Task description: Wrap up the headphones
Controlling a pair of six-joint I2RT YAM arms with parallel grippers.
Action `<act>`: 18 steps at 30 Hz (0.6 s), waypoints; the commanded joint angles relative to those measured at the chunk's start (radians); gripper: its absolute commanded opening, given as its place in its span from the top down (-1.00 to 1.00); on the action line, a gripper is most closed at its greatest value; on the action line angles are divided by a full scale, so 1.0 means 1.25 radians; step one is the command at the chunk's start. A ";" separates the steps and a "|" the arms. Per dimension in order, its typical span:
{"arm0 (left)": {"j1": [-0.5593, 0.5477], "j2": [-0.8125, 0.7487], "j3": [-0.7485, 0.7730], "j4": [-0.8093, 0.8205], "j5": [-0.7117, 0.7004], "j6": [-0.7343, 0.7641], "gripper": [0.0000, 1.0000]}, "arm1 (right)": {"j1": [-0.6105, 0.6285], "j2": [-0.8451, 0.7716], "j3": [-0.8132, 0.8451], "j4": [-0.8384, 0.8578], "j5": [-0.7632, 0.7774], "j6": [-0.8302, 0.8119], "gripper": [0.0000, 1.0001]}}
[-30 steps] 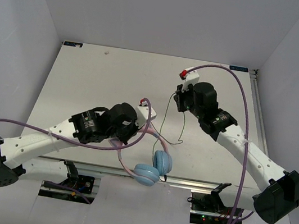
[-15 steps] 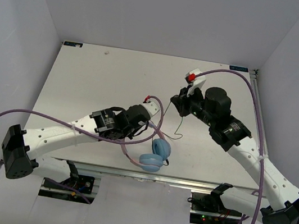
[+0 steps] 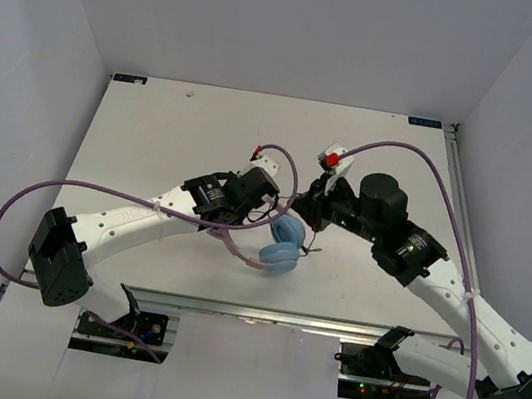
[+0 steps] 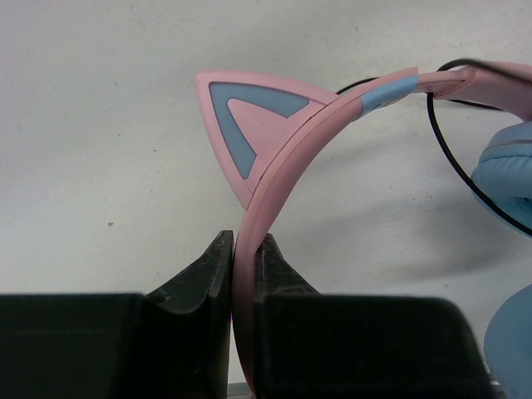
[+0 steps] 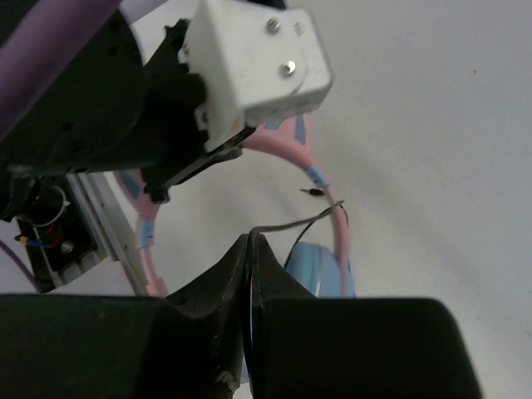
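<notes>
The headphones [image 3: 284,245] hang just above the middle of the table, their light blue ear cups lowest. My left gripper [image 4: 243,237] is shut on the pink headband [image 4: 274,166], just below a cat ear [image 4: 249,116]; an ear cup [image 4: 507,183] shows at the right. My right gripper [image 5: 252,238] is shut on the thin black cord [image 5: 307,220], which runs over the headband [image 5: 291,150] toward an ear cup [image 5: 320,266]. The cord's plug [image 5: 313,192] hangs free. In the top view the two grippers sit close together, left [image 3: 266,212] and right [image 3: 316,218].
Thick purple arm cables [image 3: 423,164] loop over both arms. The left arm's white wrist camera mount [image 5: 258,58] fills the upper left of the right wrist view, very near my right fingers. The table's metal front rail [image 3: 228,310] runs below the headphones.
Both arms swung toward the table's middle. The left gripper carried the headphones away from the front edge, and the right gripper brought the cord toward the front and left, close to them.
</notes>
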 commanded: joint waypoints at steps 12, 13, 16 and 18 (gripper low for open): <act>0.045 0.002 0.095 0.040 -0.076 -0.226 1.00 | 0.076 -0.091 -0.170 0.258 -0.148 0.158 0.85; 0.047 -0.004 0.095 0.052 -0.066 -0.237 1.00 | 0.079 -0.090 -0.181 0.267 -0.137 0.161 0.85; 0.053 -0.013 0.090 0.073 -0.056 -0.262 1.00 | 0.085 -0.084 -0.203 0.290 -0.118 0.170 0.85; 0.057 -0.018 0.086 0.083 -0.051 -0.282 1.00 | 0.090 -0.080 -0.211 0.302 -0.110 0.176 0.85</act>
